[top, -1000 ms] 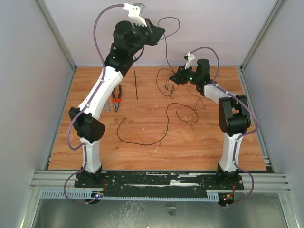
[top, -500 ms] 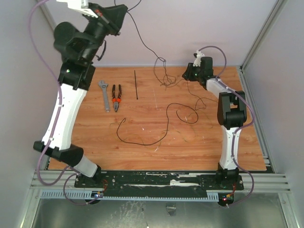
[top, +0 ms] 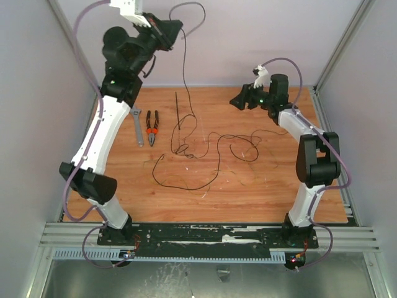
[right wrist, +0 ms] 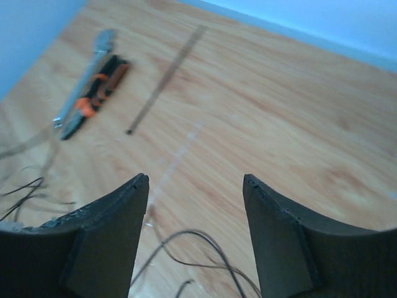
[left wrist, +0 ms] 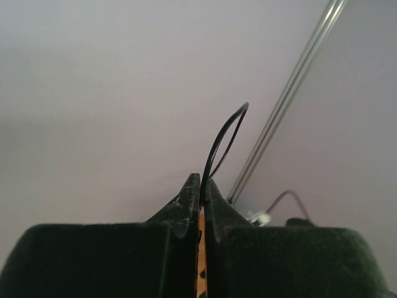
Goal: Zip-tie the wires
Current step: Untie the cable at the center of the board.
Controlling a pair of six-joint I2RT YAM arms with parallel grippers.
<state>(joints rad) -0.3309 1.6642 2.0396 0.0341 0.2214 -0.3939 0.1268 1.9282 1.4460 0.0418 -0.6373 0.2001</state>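
The wires (top: 214, 146) are thin dark strands. One strand runs from a small knot on the wooden table (top: 111, 192) up to my left gripper (top: 175, 29), which is raised high against the back wall. In the left wrist view this gripper (left wrist: 200, 186) is shut on the wire (left wrist: 224, 133), and a loop arcs above its tips. My right gripper (top: 234, 101) hovers over the far right of the table, open. Nothing sits between its tips (right wrist: 196, 180); loose wires (right wrist: 205, 248) lie below them. The zip tie (top: 178, 110), a straight black strip (right wrist: 166, 79), lies flat at the back.
Orange-handled pliers (top: 152, 127) and a grey wrench (top: 135, 124) lie left of the zip tie, also seen as pliers (right wrist: 96, 96) and wrench (right wrist: 87, 81) in the right wrist view. Grey walls enclose the table on three sides.
My right gripper has opened and let the wire tangle go. The tangle swung left and down onto the table by the zip tie. My left arm shifted right, still holding the strand.
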